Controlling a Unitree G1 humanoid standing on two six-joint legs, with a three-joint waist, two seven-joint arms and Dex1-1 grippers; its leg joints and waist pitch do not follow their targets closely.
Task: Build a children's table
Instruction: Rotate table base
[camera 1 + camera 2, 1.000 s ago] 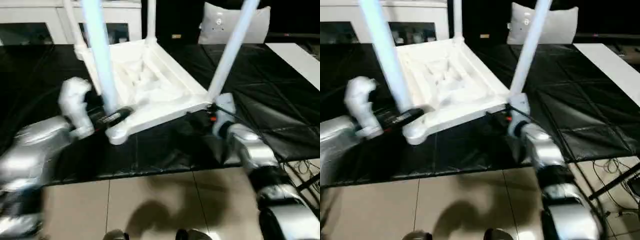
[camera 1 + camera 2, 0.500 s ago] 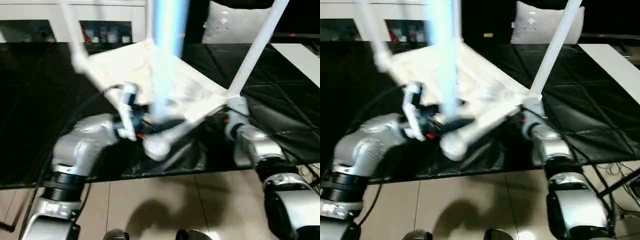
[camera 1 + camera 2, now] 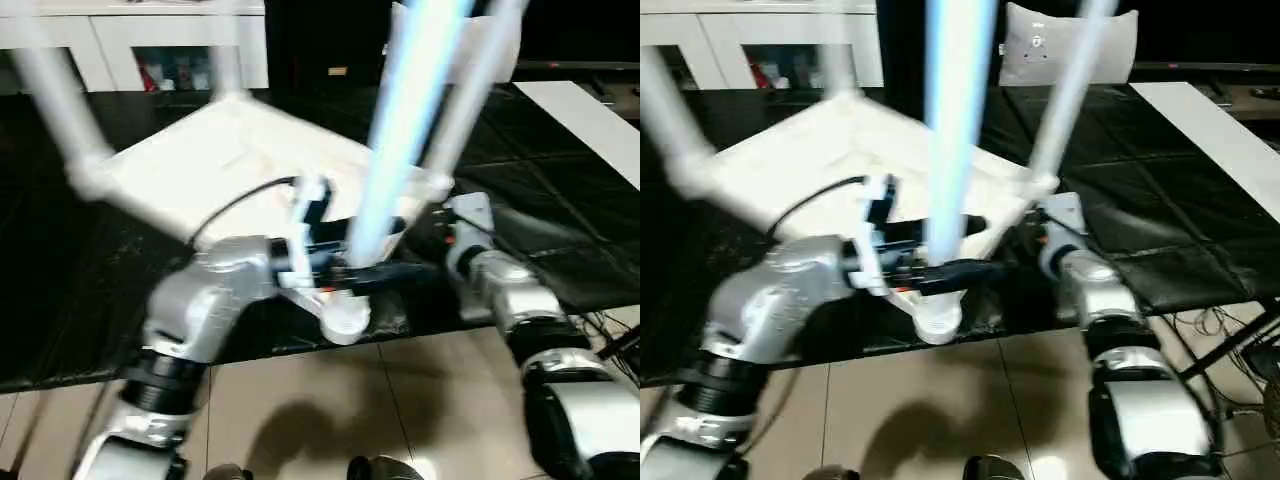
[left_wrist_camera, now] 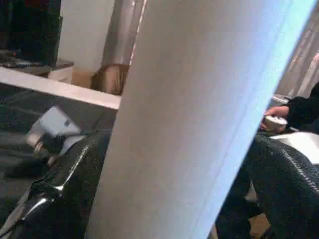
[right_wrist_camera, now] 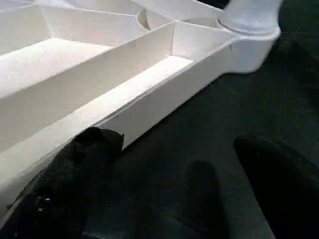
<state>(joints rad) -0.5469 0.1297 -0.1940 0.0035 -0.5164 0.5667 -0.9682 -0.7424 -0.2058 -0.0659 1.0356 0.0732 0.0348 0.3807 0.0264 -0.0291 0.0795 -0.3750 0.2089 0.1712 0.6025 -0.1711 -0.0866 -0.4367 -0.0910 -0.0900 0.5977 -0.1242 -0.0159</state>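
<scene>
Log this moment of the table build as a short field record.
tabletop: underside up on the black work table
legs: four in the corner sockets, pointing up
left hand: fingers either side of the near leg, low on it, closed against it
right hand: open, one finger at the tabletop's edge, by the right corner

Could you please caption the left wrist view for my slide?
Left gripper's black fingers flank a white table leg.
</scene>
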